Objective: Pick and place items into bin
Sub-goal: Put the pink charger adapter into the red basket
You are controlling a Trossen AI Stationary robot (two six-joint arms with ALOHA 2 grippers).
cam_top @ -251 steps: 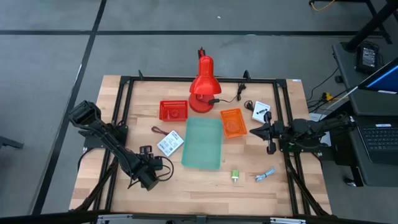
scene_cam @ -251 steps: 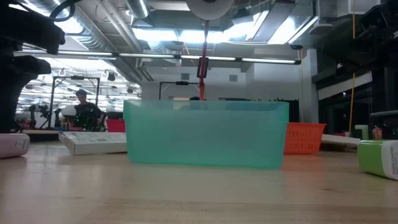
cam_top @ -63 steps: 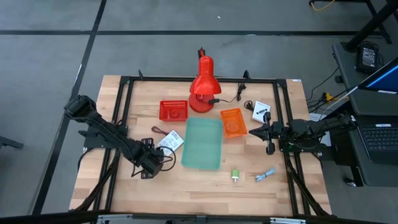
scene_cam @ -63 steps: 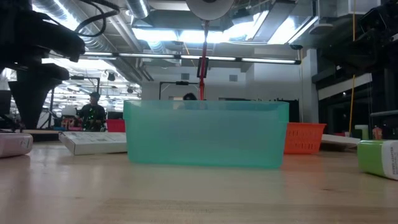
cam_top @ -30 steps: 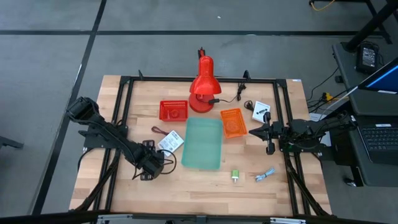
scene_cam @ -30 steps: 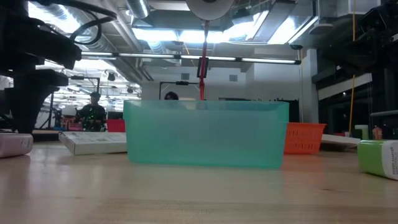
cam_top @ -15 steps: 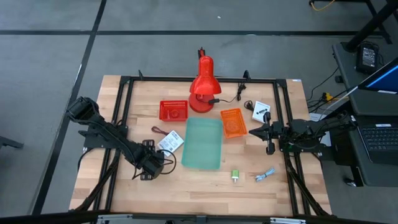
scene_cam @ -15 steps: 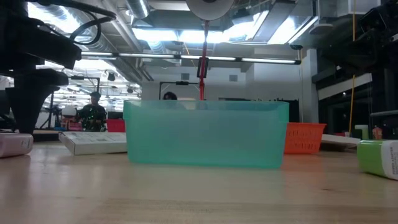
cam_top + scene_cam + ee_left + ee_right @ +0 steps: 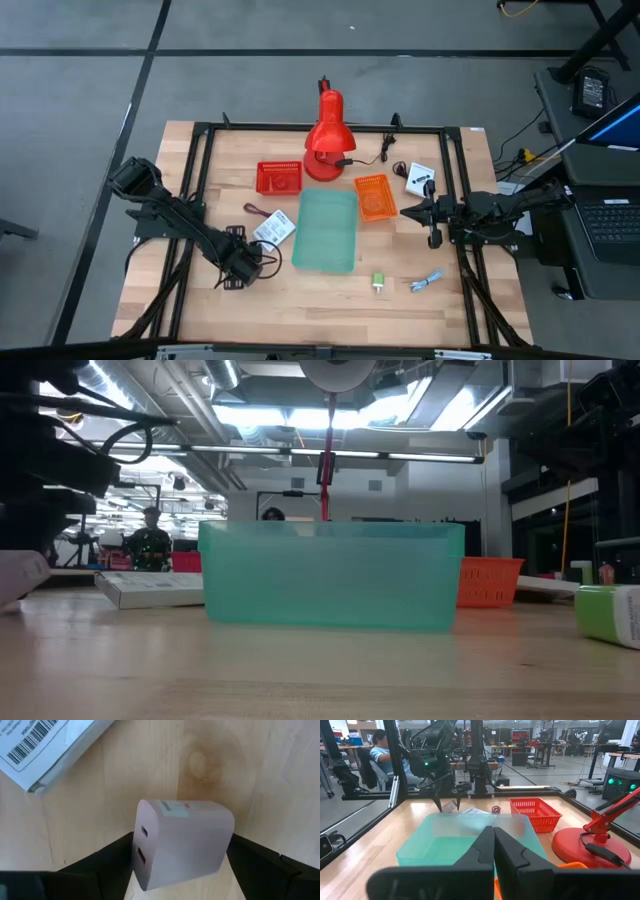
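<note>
While the right tool (image 9: pixel 432 212) waits shut at right of the high view, the left tool (image 9: pixel 243 270) at lower left straddles a pink cube (image 9: pixel 182 842) on the table (image 9: pixel 330 300), fingers wide, left of the green bin (image 9: pixel 327 230).

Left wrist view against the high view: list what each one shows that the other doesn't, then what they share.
Only the left wrist view: a barcode on the white packet and two ports on the pink cube, which sits between the open left gripper's fingers.

Only the high view: the teal bin, red lamp, red basket, orange basket, green block, light-blue bundled cable and shut right gripper.

Both: the wooden table, left gripper and packet.
</note>
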